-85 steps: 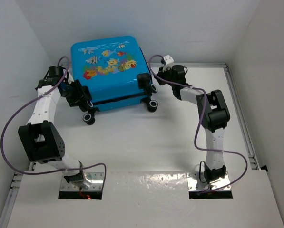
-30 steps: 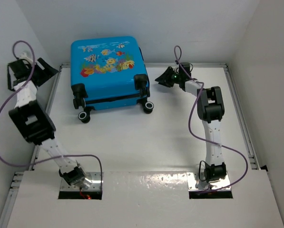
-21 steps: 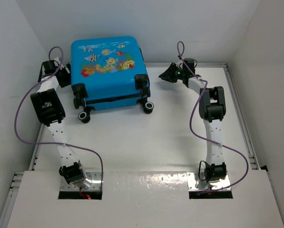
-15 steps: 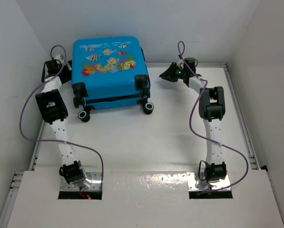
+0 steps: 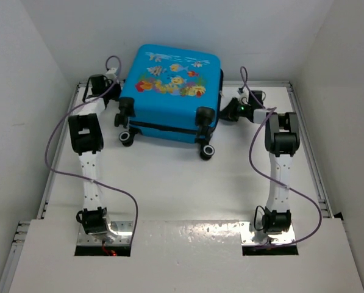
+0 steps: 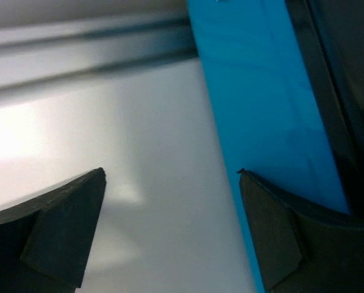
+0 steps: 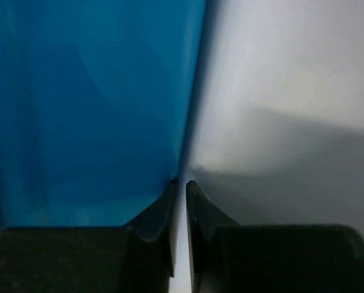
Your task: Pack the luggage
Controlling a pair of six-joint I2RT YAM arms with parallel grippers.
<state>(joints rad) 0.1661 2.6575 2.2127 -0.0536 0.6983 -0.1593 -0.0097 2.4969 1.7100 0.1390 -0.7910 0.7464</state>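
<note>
The luggage point(image 5: 169, 91) is a closed bright-blue suitcase with cartoon fish prints, lying flat at the back of the table, wheels toward me. My left gripper point(image 5: 116, 79) is at its left side; in the left wrist view point(image 6: 172, 174) it is open, the blue shell point(image 6: 261, 110) beside its right finger. My right gripper point(image 5: 229, 112) is at the suitcase's right side; in the right wrist view point(image 7: 180, 182) it is shut and empty, its tips against the blue shell point(image 7: 90, 104).
The white table point(image 5: 169, 183) runs forward from the suitcase to the arm bases. White walls close in the back and both sides. A raised rail point(image 5: 310, 152) lines the right table edge.
The suitcase has slid to the right and turned clockwise. My left gripper moved right along the back with it. My right gripper moved down and right to the suitcase's right side.
</note>
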